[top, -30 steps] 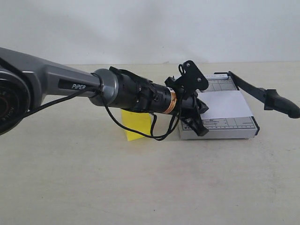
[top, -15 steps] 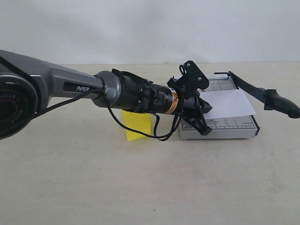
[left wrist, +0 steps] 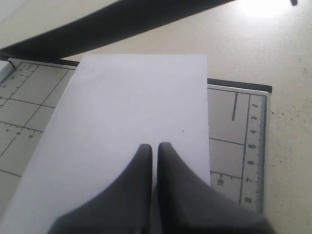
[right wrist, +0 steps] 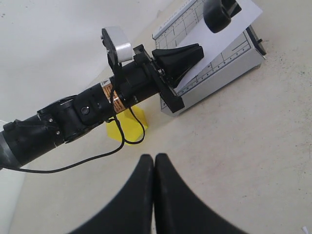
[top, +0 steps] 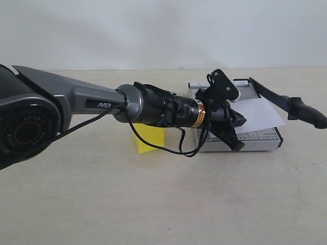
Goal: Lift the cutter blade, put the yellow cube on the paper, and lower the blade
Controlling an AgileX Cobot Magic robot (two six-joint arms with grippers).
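At centre right of exterior frame, left gripper (top: 241, 121) reaches over grey trimmer base (top: 255, 139). Fingers pressed together, tips on paper (top: 261, 115); pinching or only pressing, cannot tell. Cutter blade (top: 273, 95) raised at right of sheet. Yellow cube (top: 149, 139) on table (top: 153, 204), left of trimmer, partly behind arm. Right gripper (right wrist: 154, 158) closed, empty, above bare table. Likely step: squaring sheet. Light pressure, slide flat, align to grid, leave room for cube, stay clear of blade.

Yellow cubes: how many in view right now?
1. The yellow cube sits on the table beside the grey trimmer, partly covered by the left arm in the exterior view. The arm could hide more.
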